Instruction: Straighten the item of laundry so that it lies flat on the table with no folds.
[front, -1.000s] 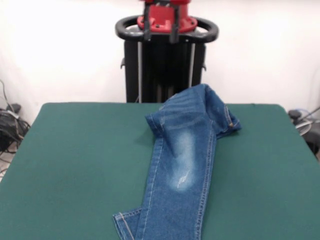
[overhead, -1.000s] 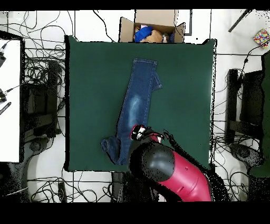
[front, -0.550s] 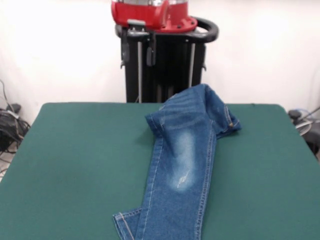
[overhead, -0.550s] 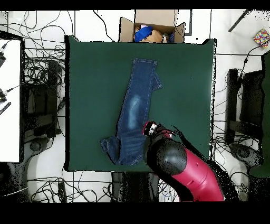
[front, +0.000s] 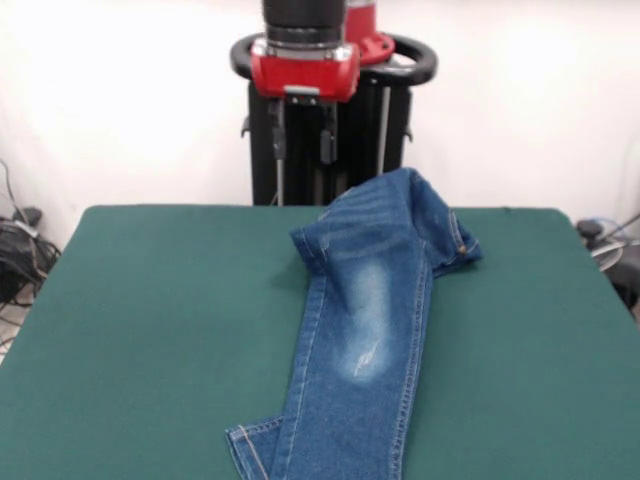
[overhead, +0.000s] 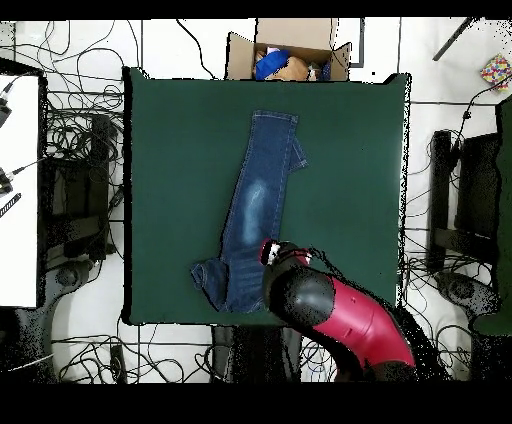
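Denim jeans (front: 365, 330), folded double, lay on the table (front: 150, 320) below and forward of the pincer (front: 299, 148), unmoved. Pincer, parted and empty, had lowered over the bunched waist: grasp likely imminent.

Free room and obstacles. The tabletop (front: 150, 320) is bare green cloth on both sides of the jeans (front: 365, 330), giving open passage to left and right of them. The jeans run lengthwise down the middle, raised into a folded hump at the far end. The tool (front: 300, 135) hangs above that far edge, clear of the denim. A cardboard box (overhead: 290, 55) stands just beyond the tabletop's opposite edge.
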